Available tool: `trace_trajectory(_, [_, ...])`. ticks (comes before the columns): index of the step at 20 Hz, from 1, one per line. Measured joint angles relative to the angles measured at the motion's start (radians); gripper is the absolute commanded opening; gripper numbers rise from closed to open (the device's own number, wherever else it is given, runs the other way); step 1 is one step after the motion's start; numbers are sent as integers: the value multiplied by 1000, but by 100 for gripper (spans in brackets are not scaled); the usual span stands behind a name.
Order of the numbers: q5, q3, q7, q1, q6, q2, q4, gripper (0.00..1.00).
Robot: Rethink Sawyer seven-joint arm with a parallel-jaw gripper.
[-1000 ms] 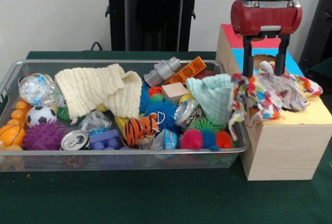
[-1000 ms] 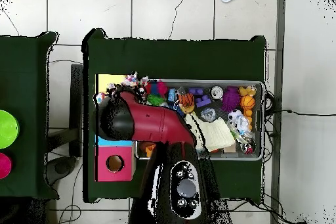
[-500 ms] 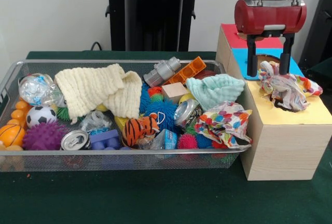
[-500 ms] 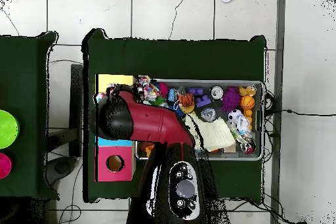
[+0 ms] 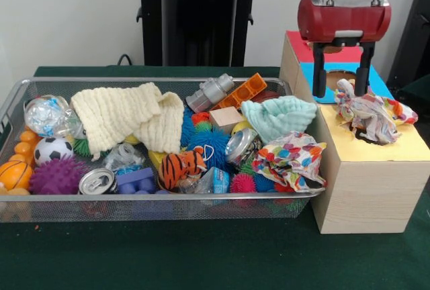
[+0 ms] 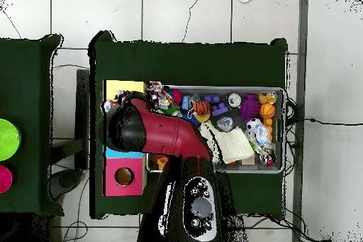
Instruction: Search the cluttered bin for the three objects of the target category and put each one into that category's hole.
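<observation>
The fingers (image 5: 339,72) are apart over the box (image 5: 366,176), holding nothing. A spotty cloth (image 5: 371,115) lies on the box, another (image 5: 290,159) in the bin (image 5: 161,204).

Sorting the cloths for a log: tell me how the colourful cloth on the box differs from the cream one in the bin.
The colourful cloth lies crumpled on the box's yellow top; the cream knitted cloth is spread over toys in the wire bin. The first is multicoloured and smaller, the second plain, ribbed and larger. Neither is held: the gripper stands open above the box.
</observation>
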Motion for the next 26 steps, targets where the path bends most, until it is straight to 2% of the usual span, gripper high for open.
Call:
trace_trajectory(17, [-4,-11,0,-67,-3,40,-79,100])
trace_trajectory(26, [-87,-11,0,-88,-61,132,-115,100])
